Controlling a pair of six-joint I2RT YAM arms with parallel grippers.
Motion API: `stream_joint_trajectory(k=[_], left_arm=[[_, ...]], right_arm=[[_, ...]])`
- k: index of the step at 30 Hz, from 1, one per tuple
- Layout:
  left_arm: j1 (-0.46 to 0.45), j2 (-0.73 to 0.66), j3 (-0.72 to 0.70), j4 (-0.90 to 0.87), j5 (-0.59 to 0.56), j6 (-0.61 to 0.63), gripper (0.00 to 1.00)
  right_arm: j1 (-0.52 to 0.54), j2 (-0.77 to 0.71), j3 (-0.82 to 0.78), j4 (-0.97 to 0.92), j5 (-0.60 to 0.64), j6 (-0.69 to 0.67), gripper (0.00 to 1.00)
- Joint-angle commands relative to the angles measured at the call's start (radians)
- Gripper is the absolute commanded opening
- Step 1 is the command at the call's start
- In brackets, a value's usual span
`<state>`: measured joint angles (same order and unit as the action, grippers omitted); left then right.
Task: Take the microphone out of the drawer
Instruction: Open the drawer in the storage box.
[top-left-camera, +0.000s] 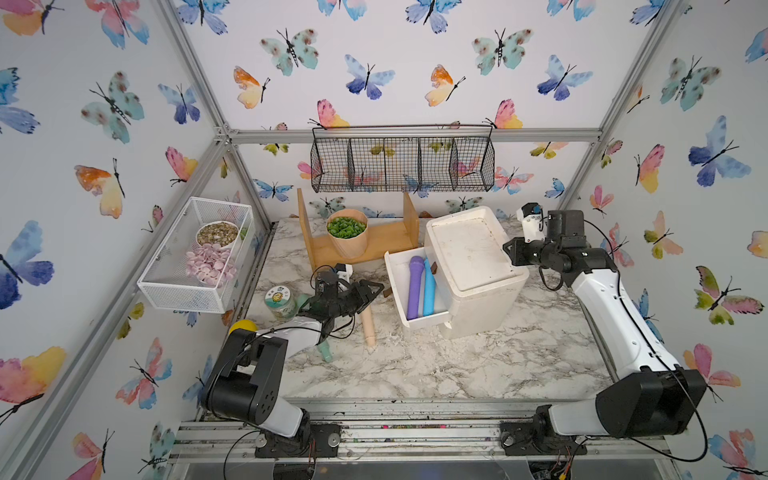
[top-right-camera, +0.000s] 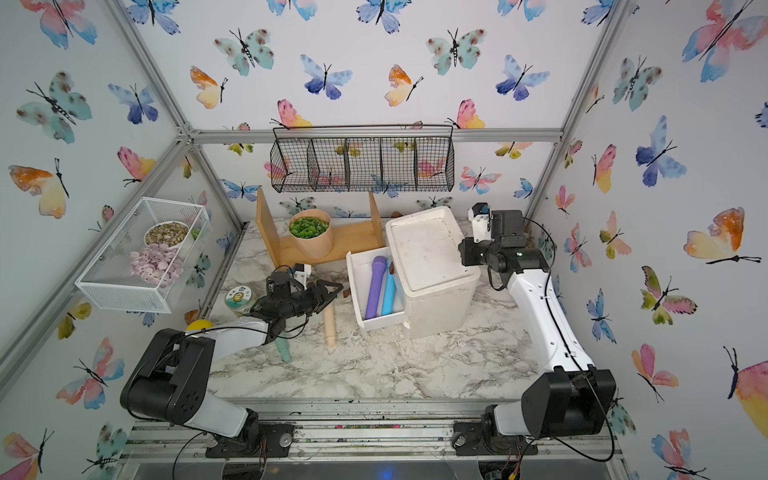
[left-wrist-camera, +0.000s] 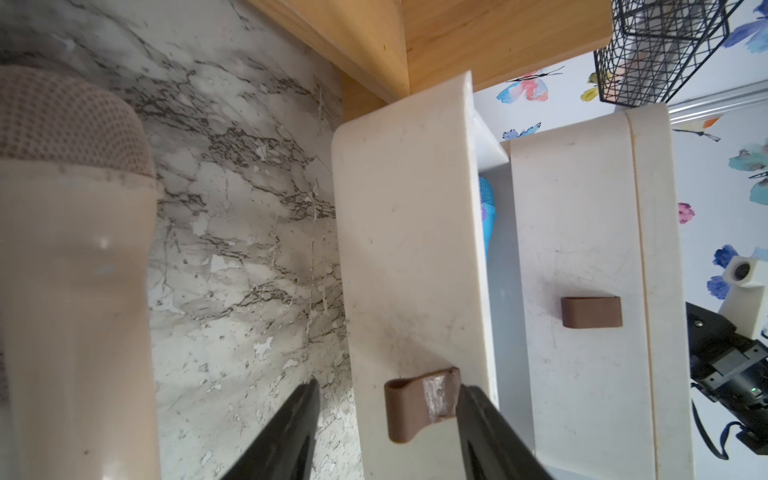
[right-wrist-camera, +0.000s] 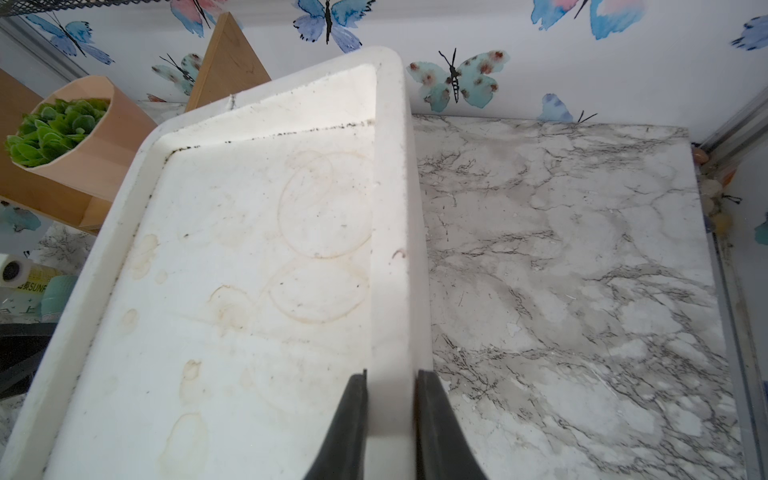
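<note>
The purple microphone (top-left-camera: 415, 286) is lying inside the open drawer (top-left-camera: 428, 321), touching a blue microphone (top-left-camera: 429, 286). The left fingers (left-wrist-camera: 286, 436) are standing released astride the drawer's handle (left-wrist-camera: 419, 405); the right fingers (right-wrist-camera: 345, 432) are clenching the cabinet rim (right-wrist-camera: 390, 249) behind the drawer. Reaching in, spread fingers are likely risking catching both microphones or jamming against the drawer wall

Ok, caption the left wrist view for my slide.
Left tool open astride the brown handle of the pulled-out drawer, a blue microphone showing inside.
</note>
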<state>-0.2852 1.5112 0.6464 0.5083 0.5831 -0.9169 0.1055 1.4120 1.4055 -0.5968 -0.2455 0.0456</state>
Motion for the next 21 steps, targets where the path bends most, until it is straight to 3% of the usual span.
stream_joint_trajectory(k=[1, 13, 21], left_arm=[[0.001, -0.022, 0.043, -0.102, -0.038, 0.063, 0.62], [0.001, -0.076, 0.218, -0.499, -0.212, 0.277, 0.65], [0.000, -0.087, 0.336, -0.666, -0.307, 0.309, 0.64]], right_arm=[[0.003, 0.009, 0.029, 0.053, -0.087, 0.097, 0.07], [0.004, -0.002, 0.016, 0.078, -0.110, 0.110, 0.08], [0.003, -0.010, -0.043, 0.108, -0.121, 0.111, 0.09]])
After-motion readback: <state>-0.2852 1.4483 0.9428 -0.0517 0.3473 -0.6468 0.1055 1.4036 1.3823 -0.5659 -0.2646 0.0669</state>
